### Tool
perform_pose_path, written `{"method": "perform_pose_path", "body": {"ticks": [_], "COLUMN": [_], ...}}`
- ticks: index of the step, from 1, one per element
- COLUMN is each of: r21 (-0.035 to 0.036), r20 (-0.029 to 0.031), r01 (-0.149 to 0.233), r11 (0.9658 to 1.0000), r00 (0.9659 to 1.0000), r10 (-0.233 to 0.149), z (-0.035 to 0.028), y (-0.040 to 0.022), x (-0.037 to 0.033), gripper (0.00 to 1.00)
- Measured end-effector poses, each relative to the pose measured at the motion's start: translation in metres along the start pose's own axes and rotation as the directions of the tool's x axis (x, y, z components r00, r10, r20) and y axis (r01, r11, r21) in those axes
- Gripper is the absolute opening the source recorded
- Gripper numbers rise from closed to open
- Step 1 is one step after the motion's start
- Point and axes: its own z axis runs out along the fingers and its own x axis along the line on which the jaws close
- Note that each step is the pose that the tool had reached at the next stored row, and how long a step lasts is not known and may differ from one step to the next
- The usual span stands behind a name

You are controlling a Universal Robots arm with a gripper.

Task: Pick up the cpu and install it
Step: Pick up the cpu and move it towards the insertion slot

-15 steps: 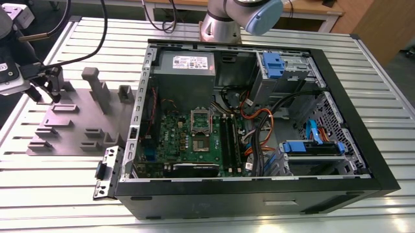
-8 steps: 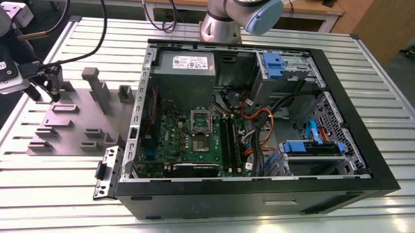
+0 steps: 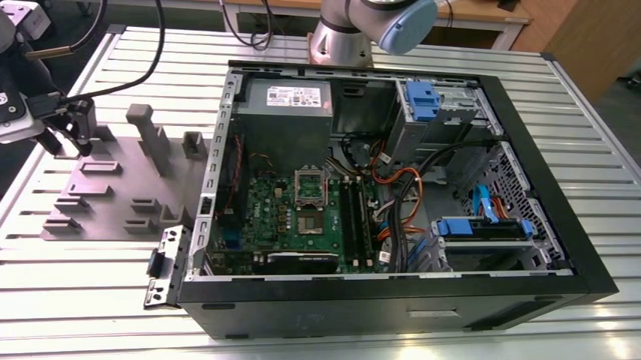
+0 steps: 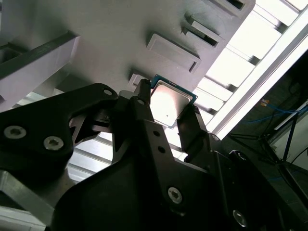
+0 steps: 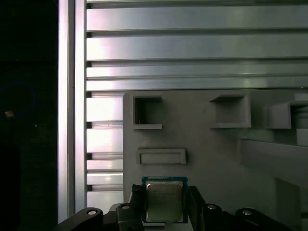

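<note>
claw [image 5: 164, 195] is clamped on the cpu [image 5: 164, 204], a finger on each side. grey plastic tray [image 5: 216, 144] sits right below it.

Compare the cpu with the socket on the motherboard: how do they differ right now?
Place: the cpu is clamped in the gripper over the grey fixture plate, outside the case; the socket sits on the green motherboard inside it. Look: the cpu has a solid metal top with a thin rim; the socket is a silver frame around a dark centre. Both are flat and metallic.
</note>
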Motion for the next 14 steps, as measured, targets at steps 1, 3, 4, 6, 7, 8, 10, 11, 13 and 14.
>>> {"method": "perform_pose_path", "body": {"ticks": [1,3,4,6,7,8,10,11,13,14], "r21": [0.0,-0.0001,0.0,-0.0001,0.0,0.0,0.0,0.0001,0.0002,0.0001], "r20": [0.0,0.0,0.0,0.0001,-0.0001,0.0,-0.0001,-0.0002,-0.0003,-0.0002], "r01": [0.0,0.0,0.0,0.0,0.0,0.0,0.0,0.0,0.0,0.0], "r11": [1.0,1.0,1.0,1.0,1.0,1.0,1.0,1.0,1.0,1.0], "r00": [1.0,1.0,1.0,1.0,1.0,1.0,1.0,1.0,1.0,1.0], "r10": [0.0,0.0,0.0,0.0,0.0,0.0,0.0,0.0,0.0,0.0], "z": [-0.0005,-0.001,-0.0013,-0.0016,-0.0019,-0.0019,-0.002,-0.0023,-0.003,-0.0033], "y": [0.0,0.0001,0.0001,0.0001,0.0001,0.0001,0.0001,0.0001,0.0002,0.0002], "x": [0.0,0.0,0.0,0.0,0.0,0.0,0.0,0.0,0.0,0.0], "gripper": [0.47,0.47,0.47,0.47,0.47,0.47,0.47,0.47,0.47,0.47]}}
